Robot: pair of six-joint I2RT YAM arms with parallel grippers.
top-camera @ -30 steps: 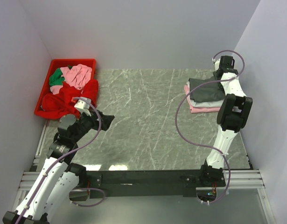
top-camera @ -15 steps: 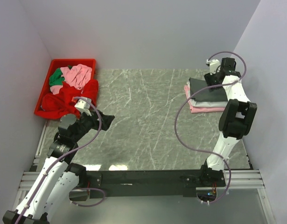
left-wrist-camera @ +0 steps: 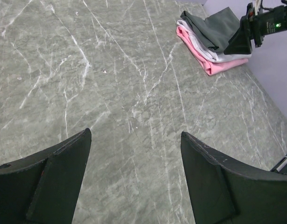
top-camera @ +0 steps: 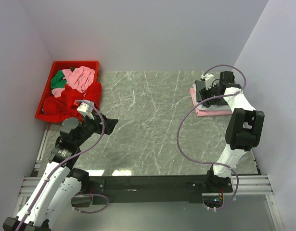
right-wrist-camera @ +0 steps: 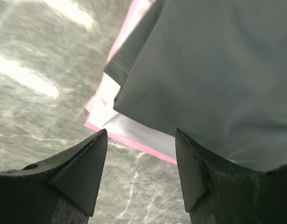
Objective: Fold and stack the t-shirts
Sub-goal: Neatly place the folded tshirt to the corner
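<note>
Grey shirt (right-wrist-camera: pixel 218 70) crowned the folded stack (left-wrist-camera: pixel 213 65), upper right, so the right claw (right-wrist-camera: pixel 141 135) hung released over it; left claw (left-wrist-camera: pixel 135 135), spread empty, hovered near unfolded shirts (top-camera: pixel 70 96).

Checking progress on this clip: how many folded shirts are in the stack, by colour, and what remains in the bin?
Dark grey shirt: 1
White shirt: 1
Pink shirt: 1
Total folded in the stack: 3
Red bin: 1, holding an unfolded heap of green, pink and red cloth; the shirts there cannot be counted.
</note>
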